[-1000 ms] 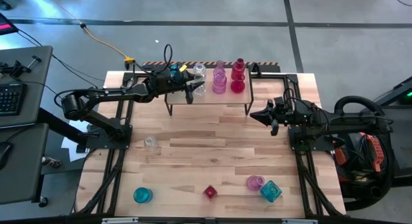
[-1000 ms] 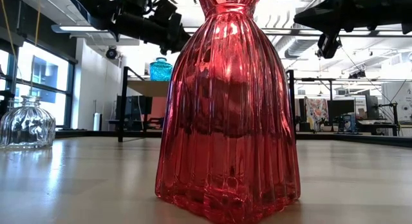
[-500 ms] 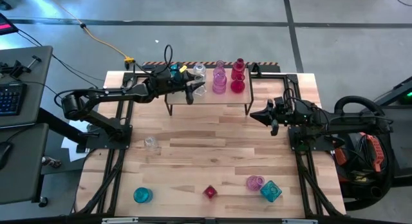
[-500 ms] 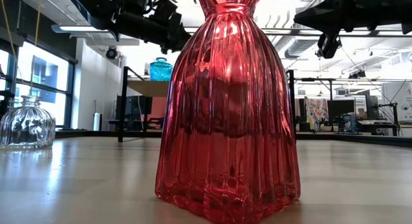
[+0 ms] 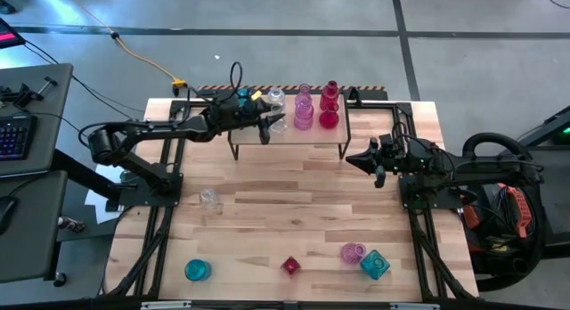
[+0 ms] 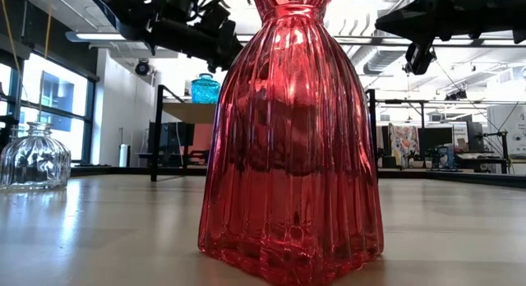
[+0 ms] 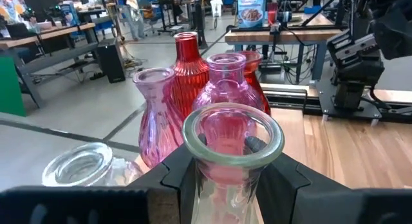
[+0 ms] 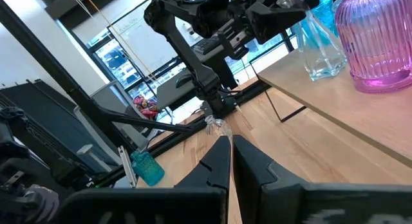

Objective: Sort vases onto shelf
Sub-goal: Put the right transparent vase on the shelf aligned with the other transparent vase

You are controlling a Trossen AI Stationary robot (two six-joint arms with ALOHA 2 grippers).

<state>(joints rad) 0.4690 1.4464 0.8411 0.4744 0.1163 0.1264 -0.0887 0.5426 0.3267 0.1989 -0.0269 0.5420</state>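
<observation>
vases (image 6: 289, 138): glossy ribbed translucent glass | shelf (image 5: 307, 136): pale matt wood | table (image 5: 294, 212): slatted wood

Honestly nothing readable anywhere. The blue box (image 7: 250, 8) on the far workbench in the left wrist view has some printing on it, but it's too small and blurry to make out any words.

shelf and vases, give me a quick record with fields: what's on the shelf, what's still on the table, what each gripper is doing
shelf: light wood top, at the table's far edge
on shelf: teal vase, pink vases, red vases
left gripper: over the shelf, closed on clear vase at its neck
right gripper: shut, empty, waiting beside the shelf
loose on table: small clear vase, teal round vase, red faceted vase, pink vase, teal faceted vase
</observation>
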